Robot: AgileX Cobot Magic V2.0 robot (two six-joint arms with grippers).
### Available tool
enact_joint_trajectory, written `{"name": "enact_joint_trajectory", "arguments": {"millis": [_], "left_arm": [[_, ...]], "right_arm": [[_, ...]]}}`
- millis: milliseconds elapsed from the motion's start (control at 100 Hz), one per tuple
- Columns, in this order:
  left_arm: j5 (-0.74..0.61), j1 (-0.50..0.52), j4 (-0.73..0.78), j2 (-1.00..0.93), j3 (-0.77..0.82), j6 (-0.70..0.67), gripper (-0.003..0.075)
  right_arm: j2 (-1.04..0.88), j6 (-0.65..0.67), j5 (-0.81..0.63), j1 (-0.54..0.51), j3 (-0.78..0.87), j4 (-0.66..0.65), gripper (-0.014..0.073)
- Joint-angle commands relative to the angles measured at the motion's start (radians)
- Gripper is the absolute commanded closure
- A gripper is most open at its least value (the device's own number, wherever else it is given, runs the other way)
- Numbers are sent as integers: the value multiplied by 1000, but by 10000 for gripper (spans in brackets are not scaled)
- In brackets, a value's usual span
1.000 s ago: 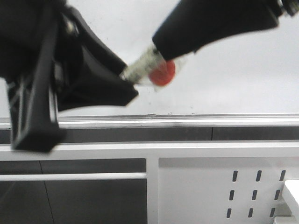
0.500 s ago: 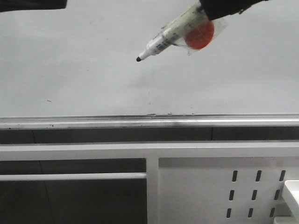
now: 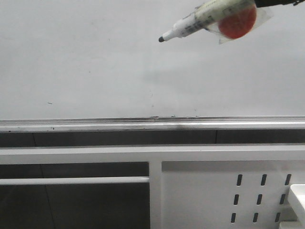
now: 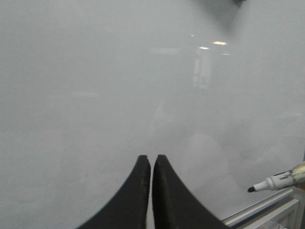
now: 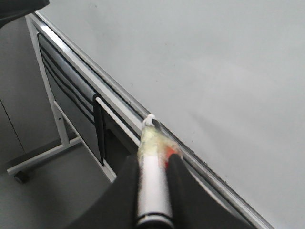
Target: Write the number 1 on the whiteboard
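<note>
The whiteboard (image 3: 95, 62) fills the upper front view, with its silver ledge (image 3: 143, 125) below. I see no number 1 stroke on it, only tiny dark specks near the ledge. My right gripper (image 5: 152, 160) is shut on a white marker (image 5: 152, 176). In the front view the marker (image 3: 200, 20) sits at the top right, with a red disc (image 3: 237, 21) taped to it. Its bare dark tip (image 3: 161, 39) points left, and I cannot tell whether it touches the board. My left gripper (image 4: 151, 157) is shut and empty in front of the whiteboard (image 4: 95, 95), with the marker (image 4: 274, 182) off to its side.
Below the ledge run white frame rails and a white slotted metal panel (image 3: 228, 191). A white object (image 3: 298, 195) shows at the right edge. In the right wrist view the board's stand leg with a caster (image 5: 19, 176) rests on the grey floor.
The left arm, which covered the marker's tip a second ago, has left the front view. The marker's tip is now bare, and the marker has moved up and to the right.
</note>
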Motion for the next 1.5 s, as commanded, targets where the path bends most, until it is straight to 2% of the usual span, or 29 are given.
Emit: {"name": "enact_joint_trajectory", "arguments": {"millis": [0,290,570,770,1120,1490], "left_arm": [[-103,2,-61,-1,-5,-9,740],[-150,2,-76,-1,12,-9,740],[-175,2,-80,-1,12,-9,740],[-175,2,-80,-1,12,-9,740],[-175,2,-119,-1,12,-9,740],[-177,2,-119,-1,12,-9,740]], "right_arm": [[7,0,-109,-6,-24,13,664],[102,0,-263,-6,-24,13,664],[153,0,-324,-23,-24,13,664],[153,0,-304,-85,-25,20,664],[194,0,-270,-87,-97,20,664],[233,0,-312,-86,-104,20,664]]}}
